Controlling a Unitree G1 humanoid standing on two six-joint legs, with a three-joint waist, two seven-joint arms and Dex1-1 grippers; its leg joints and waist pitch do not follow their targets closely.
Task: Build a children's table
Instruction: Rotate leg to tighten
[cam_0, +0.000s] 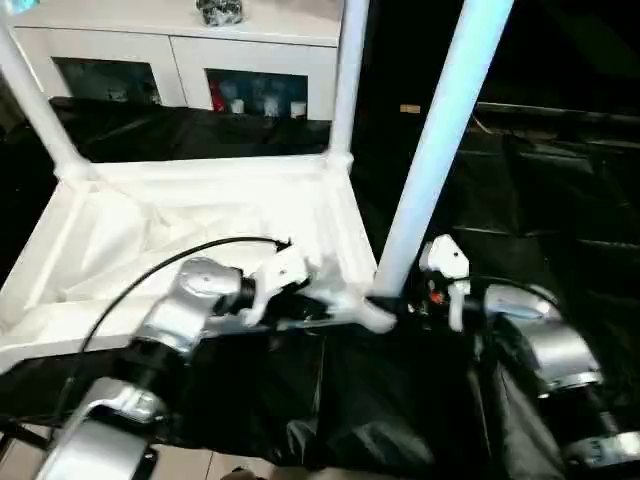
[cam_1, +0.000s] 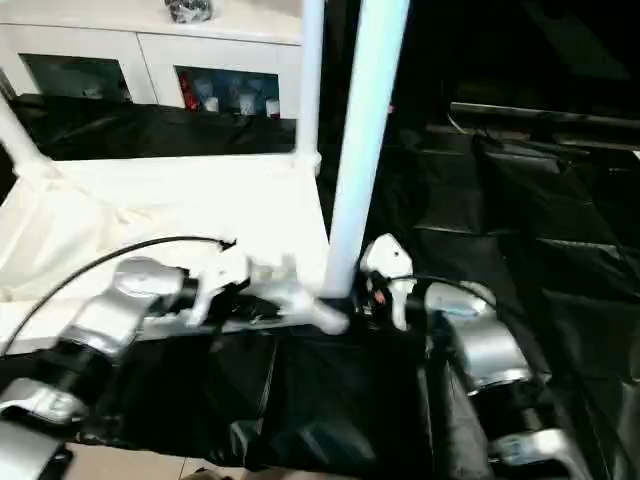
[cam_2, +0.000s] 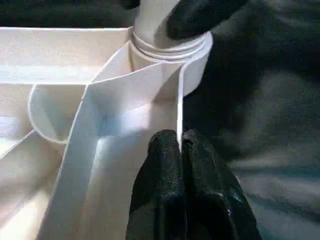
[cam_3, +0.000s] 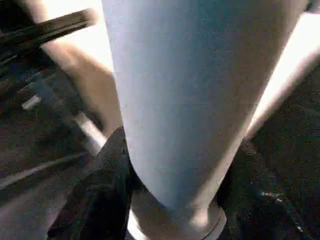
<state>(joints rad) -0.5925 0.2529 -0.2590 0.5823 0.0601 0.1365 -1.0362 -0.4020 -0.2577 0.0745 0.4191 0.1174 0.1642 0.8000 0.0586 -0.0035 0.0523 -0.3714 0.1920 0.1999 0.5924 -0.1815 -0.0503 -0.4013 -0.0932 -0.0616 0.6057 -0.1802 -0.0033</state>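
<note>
Step in hand: seating the third leg (cam_0: 440, 140) in the near corner socket of the upturned tabletop (cam_0: 150, 240). Your left gripper (cam_2: 181, 150) pinches the tabletop's rim wall; your right gripper (cam_3: 175, 190) clamps the leg's flared base. Next, likely twist or press it home while bracing.

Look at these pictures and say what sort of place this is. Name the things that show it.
Probably an indoor workroom or lab set up for assembly. A white cabinet with glass doors stands at the back, a work table under black cloth fills the foreground, and an upturned children's tabletop lies on it with legs standing up.
</note>
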